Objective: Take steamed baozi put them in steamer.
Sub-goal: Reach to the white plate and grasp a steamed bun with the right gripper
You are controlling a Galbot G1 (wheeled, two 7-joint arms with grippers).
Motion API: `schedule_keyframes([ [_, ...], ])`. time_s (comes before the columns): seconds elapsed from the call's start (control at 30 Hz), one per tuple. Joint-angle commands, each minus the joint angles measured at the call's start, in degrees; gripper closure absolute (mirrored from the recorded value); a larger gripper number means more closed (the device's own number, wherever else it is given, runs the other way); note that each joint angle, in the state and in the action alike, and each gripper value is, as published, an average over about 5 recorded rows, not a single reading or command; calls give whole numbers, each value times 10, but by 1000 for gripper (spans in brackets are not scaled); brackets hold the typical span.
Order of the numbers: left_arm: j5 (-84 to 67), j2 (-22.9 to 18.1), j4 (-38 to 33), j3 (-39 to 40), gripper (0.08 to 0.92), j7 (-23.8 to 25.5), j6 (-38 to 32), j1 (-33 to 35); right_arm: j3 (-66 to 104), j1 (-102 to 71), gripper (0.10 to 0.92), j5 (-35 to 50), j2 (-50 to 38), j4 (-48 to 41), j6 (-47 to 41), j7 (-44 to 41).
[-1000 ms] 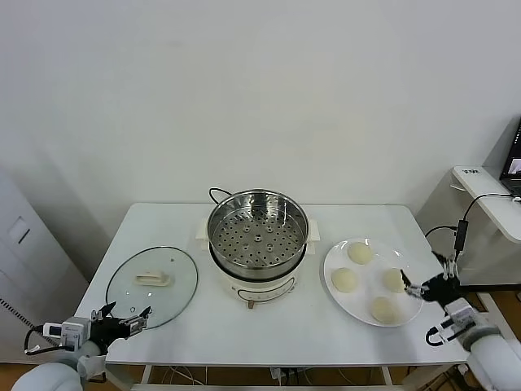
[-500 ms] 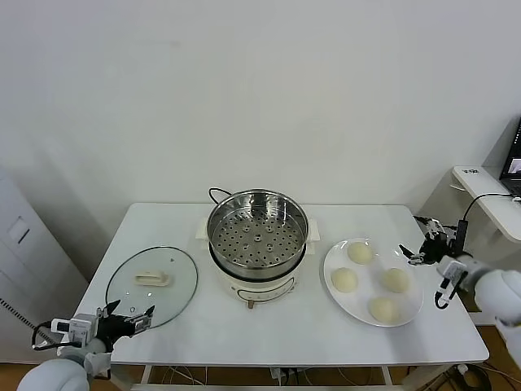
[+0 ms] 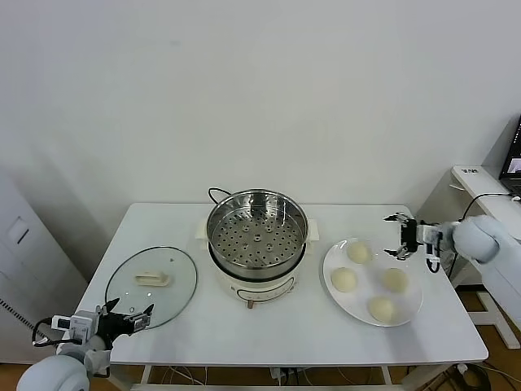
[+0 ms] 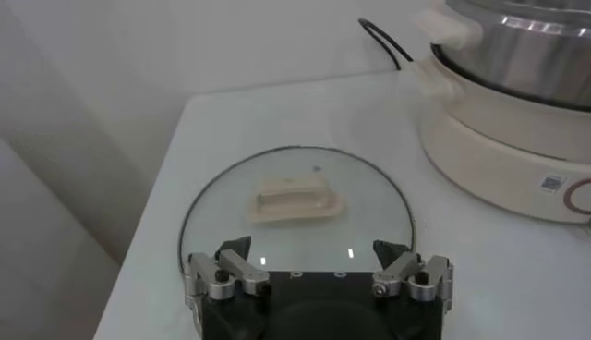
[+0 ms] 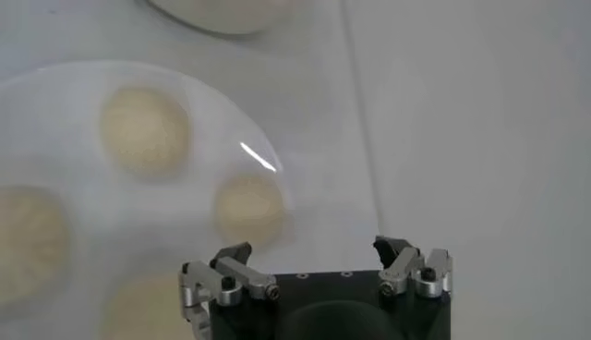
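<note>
**Entry: approach to the first bun, nothing picked yet**

Your right gripper (image 3: pixel 400 238) hangs above the table just behind the far right rim of the flat white round plate (image 3: pixel 409 303), jaws spread wide and empty. All four small round cream-white steamed baozi (image 3: pixel 360 252) lie on that plate, apart from one another. The round shiny stainless-steel steamer basket with the perforated bottom (image 3: pixel 257 236), sitting on its white electric cooker base (image 3: pixel 259 289), holds nothing. So judge the task at its first step: reaching for a bun.

Your left gripper (image 3: pixel 124 317) is parked low at the near left table edge, just beside the round glass lid with the white handle (image 3: pixel 151 285); its fingers are likewise spread and hold nothing.

Next move, as a judgement: bring the right gripper over one bun, probably the nearest at the plate's back, lower it so the fingers straddle the dough, and close gently; soft dough is likely to dent under a hard squeeze.

Writing: a small label patch shows on the cooker base (image 4: pixel 551 183) in the left wrist view, too small to read. No brand legible elsewhere.
</note>
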Motion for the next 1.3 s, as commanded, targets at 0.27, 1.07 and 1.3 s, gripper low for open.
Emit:
schedule_keyframes([
  [0.27, 1, -1, -5, -2, 177, 0, 8, 2, -249, 237, 203, -61, 181, -273, 77, -158],
  [1.07, 0, -6, -8, -6, 177, -1, 5, 4, -183, 180, 292, -107, 228, -328, 78, -132],
  [1.3, 0, -9, -14, -6, 177, -3, 6, 4, -178, 173, 348, -105, 231, -326, 76, -134],
])
